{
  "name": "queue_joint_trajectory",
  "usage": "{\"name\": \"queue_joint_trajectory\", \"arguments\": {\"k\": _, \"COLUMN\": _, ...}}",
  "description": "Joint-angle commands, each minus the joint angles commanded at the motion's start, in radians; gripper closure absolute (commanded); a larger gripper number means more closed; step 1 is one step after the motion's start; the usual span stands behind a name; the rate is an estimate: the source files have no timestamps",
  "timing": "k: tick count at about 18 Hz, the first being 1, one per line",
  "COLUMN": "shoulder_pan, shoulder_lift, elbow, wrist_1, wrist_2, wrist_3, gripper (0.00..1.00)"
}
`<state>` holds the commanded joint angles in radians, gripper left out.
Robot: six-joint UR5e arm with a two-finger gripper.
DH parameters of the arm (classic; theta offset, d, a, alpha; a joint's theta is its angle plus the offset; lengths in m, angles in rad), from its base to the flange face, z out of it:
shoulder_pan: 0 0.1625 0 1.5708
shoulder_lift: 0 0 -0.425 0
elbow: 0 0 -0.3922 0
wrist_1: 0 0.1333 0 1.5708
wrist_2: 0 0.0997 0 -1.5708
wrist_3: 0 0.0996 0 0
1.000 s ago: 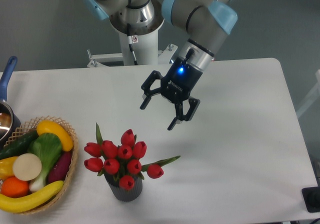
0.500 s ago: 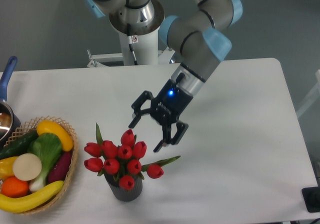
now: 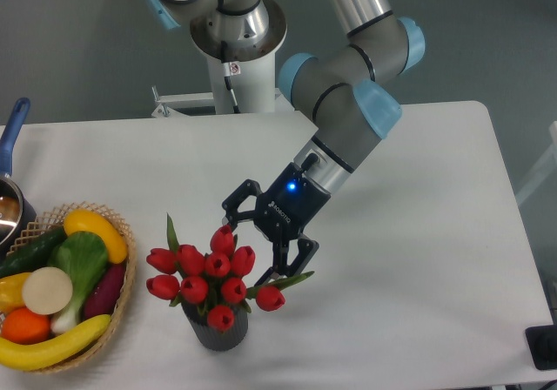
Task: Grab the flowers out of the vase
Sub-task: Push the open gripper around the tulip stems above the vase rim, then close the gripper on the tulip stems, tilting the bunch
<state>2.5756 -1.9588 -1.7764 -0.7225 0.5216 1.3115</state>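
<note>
The flowers [image 3: 209, 272], red tulip buds with green leaves, stand upright in the dark grey ribbed vase [image 3: 218, 331] near the table's front edge. My gripper [image 3: 246, 252] hangs open just above and to the right of the bunch, tilted down toward it. One finger sits by the topmost bud, the other by the long leaf [image 3: 283, 281] on the right. Nothing is held between the fingers. The stems are hidden by the buds.
A wicker basket [image 3: 122, 281] with fruit and vegetables sits at the front left. A pot with a blue handle [image 3: 10, 133] shows at the left edge. The robot's base [image 3: 235, 59] stands behind the table. A small dark object [image 3: 544, 346] lies at the right corner.
The gripper has come down and to the left from the table's middle to the top right of the flowers, staying open. The flowers and vase have not moved.
</note>
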Motion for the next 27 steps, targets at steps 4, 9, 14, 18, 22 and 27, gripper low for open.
{"name": "queue_joint_trajectory", "arguments": {"k": 4, "shoulder_pan": -0.018, "shoulder_lift": -0.026, "elbow": 0.026, "wrist_1": 0.000, "wrist_2": -0.005, "wrist_3": 0.003, "gripper": 0.00}}
{"name": "queue_joint_trajectory", "arguments": {"k": 9, "shoulder_pan": -0.021, "shoulder_lift": -0.049, "elbow": 0.040, "wrist_1": 0.000, "wrist_2": -0.020, "wrist_3": 0.041, "gripper": 0.00}}
{"name": "queue_joint_trajectory", "arguments": {"k": 14, "shoulder_pan": -0.035, "shoulder_lift": -0.055, "elbow": 0.026, "wrist_1": -0.002, "wrist_2": -0.023, "wrist_3": 0.092, "gripper": 0.00}}
{"name": "queue_joint_trajectory", "arguments": {"k": 18, "shoulder_pan": -0.051, "shoulder_lift": -0.055, "elbow": 0.029, "wrist_1": 0.000, "wrist_2": -0.038, "wrist_3": 0.091, "gripper": 0.00}}
{"name": "queue_joint_trajectory", "arguments": {"k": 22, "shoulder_pan": -0.051, "shoulder_lift": -0.057, "elbow": 0.032, "wrist_1": 0.000, "wrist_2": -0.040, "wrist_3": 0.086, "gripper": 0.00}}
{"name": "queue_joint_trajectory", "arguments": {"k": 27, "shoulder_pan": -0.057, "shoulder_lift": -0.065, "elbow": 0.040, "wrist_1": 0.000, "wrist_2": -0.040, "wrist_3": 0.083, "gripper": 0.13}}
